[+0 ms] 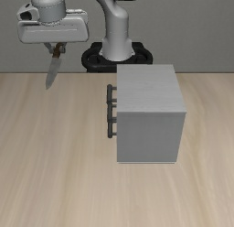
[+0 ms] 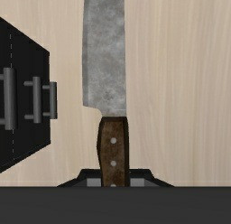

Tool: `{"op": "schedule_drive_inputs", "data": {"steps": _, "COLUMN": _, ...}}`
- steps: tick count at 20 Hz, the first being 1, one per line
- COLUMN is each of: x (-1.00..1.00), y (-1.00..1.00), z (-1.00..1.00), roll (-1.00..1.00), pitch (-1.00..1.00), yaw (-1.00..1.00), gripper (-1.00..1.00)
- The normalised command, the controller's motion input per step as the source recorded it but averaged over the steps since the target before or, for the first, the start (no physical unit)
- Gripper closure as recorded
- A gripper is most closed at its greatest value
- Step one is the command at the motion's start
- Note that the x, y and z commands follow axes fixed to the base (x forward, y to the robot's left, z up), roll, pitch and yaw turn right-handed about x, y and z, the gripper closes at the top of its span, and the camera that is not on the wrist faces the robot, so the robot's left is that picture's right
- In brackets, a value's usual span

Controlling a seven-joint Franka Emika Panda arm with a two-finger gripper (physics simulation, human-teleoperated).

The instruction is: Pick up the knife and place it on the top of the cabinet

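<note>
Clearly lifted, the knife (image 1: 53, 68) hangs blade toward six o'clock from the gripper (image 1: 55, 49), which pinches its wooden handle (image 2: 112, 151) — likely so it carries freely. It hovers at ten o'clock from the cabinet (image 1: 151, 89), well apart; the drawers (image 2: 18, 97) look shut, and nothing lies on top — placing remains.

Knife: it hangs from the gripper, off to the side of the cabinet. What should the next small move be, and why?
Probably carry the knife sideways toward the exterior view's right, at this height or higher. The gripper is shut on its handle, the blade hangs clear of the floor, and the cabinet stands apart on that side, its top not yet under the blade.
</note>
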Motion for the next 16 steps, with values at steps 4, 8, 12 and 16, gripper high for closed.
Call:
{"op": "schedule_drive_inputs", "data": {"steps": 4, "x": 0.00, "y": 1.00, "z": 0.00, "roll": 0.00, "pitch": 0.00, "yaw": 0.00, "gripper": 1.00}}
{"op": "schedule_drive_inputs", "data": {"steps": 8, "x": 0.00, "y": 1.00, "z": 0.00, "roll": 0.00, "pitch": 0.00, "yaw": 0.00, "gripper": 1.00}}
{"op": "schedule_drive_inputs", "data": {"steps": 12, "x": 0.00, "y": 1.00, "z": 0.00, "roll": 0.00, "pitch": 0.00, "yaw": 0.00, "gripper": 1.00}}
{"op": "schedule_drive_inputs", "data": {"steps": 16, "x": 0.00, "y": 1.00, "z": 0.00, "roll": 0.00, "pitch": 0.00, "yaw": 0.00, "gripper": 1.00}}
